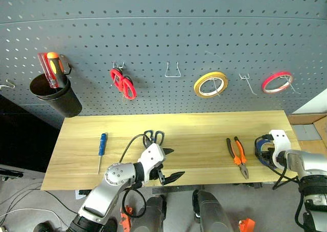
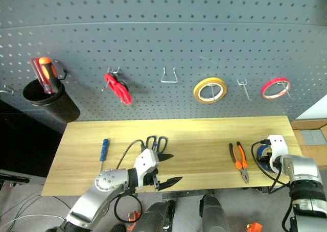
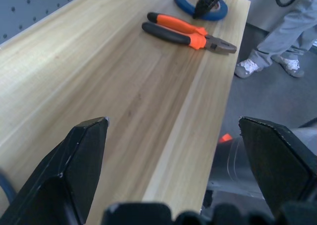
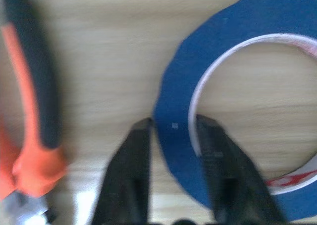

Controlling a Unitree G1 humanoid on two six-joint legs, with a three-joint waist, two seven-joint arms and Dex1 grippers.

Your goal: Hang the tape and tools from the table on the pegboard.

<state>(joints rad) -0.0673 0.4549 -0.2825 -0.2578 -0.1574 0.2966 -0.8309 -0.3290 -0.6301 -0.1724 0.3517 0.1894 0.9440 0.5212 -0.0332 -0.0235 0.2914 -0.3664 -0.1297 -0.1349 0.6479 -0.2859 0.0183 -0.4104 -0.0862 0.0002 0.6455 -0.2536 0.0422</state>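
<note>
Left gripper (image 1: pixel 170 165) held low in front, jaws spread wide, empty. Right gripper (image 4: pixel 173 131) angled down, jaws pinched on tape (image 4: pixel 223 51).

- Legible text, labels, brands, numbers: none found.
- Blue tape (image 4: pixel 237 76): red marks on the inner core near the gripper fingers, possibly lettering; too blurred to read.

The worktop (image 1: pixel 204 132) is pale yellowish wood with streaked grain. The pegboard (image 1: pixel 163 32) is grey, dotted with a regular grid of holes. The tape (image 4: pixel 233 61) is blue with a white inner rim. The pliers (image 1: pixel 237 155) have orange-and-black handles; the screwdriver (image 1: pixel 102 142) has a blue handle.
</note>
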